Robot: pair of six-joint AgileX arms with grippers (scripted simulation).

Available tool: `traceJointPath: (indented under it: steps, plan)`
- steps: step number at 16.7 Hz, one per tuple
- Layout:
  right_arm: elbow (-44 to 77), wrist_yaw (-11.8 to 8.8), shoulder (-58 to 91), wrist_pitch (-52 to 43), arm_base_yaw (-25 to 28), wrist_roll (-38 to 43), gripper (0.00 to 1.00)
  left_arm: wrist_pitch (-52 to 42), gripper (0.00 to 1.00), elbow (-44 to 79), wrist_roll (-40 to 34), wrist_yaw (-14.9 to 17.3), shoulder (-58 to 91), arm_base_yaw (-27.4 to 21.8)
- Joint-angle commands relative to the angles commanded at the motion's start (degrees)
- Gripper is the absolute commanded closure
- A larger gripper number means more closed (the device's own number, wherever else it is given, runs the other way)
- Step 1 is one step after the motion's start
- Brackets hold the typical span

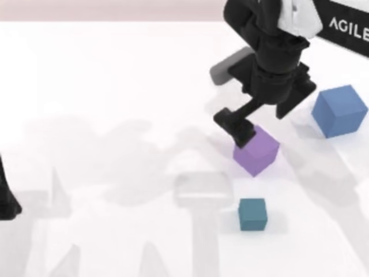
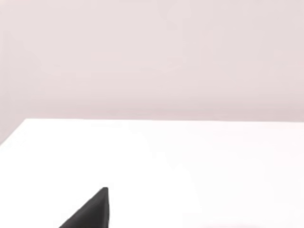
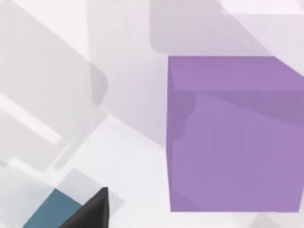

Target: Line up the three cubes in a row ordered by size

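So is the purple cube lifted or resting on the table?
Cannot tell for sure: the purple cube sits under the right tool, upright, a tinted shadow hugging its base on the table.

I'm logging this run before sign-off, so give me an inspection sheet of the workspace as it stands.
Surface: white table, bare apart from shadows.
Job's things: purple cube mid-right; blue cube farther right and toward the far edge; teal cube nearer the front edge than the purple one. All apart, not in a row.
Clutter: nothing seen.
Grippers: right gripper directly over the purple cube, one finger at the cube's upper-left corner; whether it grips cannot be told. Left arm parked at the table's left edge; only a dark finger tip shows in its wrist view.
Cables: nothing seen.
Surroundings: plain pale wall beyond the table.
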Motion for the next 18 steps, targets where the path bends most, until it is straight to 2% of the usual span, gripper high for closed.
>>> traceJointPath:
  steps: [5,12,16,18]
  plan:
    - [-2.0,0.0,0.6,2.4,-0.1,-0.1,0.00,0.0,0.00,0.0,0.0,0.0,0.0,0.0]
    - [-12.3,0.0,4.6,17.1,0.1,0.1,0.00,0.0,0.00,0.0,0.0,0.0,0.0,0.0]
    - [-12.9,0.0,4.8,17.7,0.1,0.2,0.00,0.0,0.00,0.0,0.0,0.0,0.0,0.0]
    - [-12.9,0.0,4.8,17.7,0.1,0.2,0.15,0.0,0.00,0.0,0.0,0.0,0.0,0.0]
